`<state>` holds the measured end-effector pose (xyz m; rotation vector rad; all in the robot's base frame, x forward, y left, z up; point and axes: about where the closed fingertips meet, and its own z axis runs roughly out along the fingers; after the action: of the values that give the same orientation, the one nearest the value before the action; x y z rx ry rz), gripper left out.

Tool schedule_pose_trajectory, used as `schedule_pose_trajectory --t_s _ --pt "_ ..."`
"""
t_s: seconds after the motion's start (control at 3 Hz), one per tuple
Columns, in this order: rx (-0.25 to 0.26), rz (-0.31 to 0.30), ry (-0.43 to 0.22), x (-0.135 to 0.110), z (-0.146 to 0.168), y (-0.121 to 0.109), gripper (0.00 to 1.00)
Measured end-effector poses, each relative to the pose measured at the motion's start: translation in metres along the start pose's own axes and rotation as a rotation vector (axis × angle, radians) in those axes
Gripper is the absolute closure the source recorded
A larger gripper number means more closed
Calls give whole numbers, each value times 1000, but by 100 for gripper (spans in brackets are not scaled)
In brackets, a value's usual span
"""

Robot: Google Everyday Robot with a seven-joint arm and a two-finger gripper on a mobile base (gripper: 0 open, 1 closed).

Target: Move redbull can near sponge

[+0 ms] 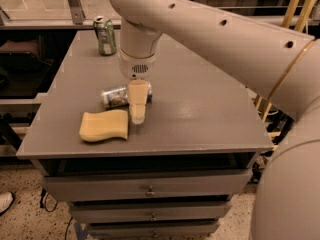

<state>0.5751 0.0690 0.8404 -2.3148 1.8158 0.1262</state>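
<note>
The redbull can (116, 97) lies on its side on the grey table (200, 119), its silver body pointing left-right. The pale-yellow sponge (104, 125) lies flat just in front of it and to the left, a small gap apart. My gripper (137, 110) hangs straight down from the wrist over the can's right half. Its near finger (137, 101) stands in front of the can and reaches down past the can's near edge. The far finger is hidden behind it. The jaws look open, straddling the can without lifting it.
A green-and-white can (105, 35) stands upright at the table's far left corner. My large arm crosses above the table's right and far side. Drawers sit below the table's front edge (150, 151). A yellow-framed rack stands at the right.
</note>
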Motion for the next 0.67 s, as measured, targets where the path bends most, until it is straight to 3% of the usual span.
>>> schedule_pose_trajectory --t_s 0.33,0.67 --pt "17 8 -18 5 -1 2 0" --pt "75 44 -48 23 -15 8 0"
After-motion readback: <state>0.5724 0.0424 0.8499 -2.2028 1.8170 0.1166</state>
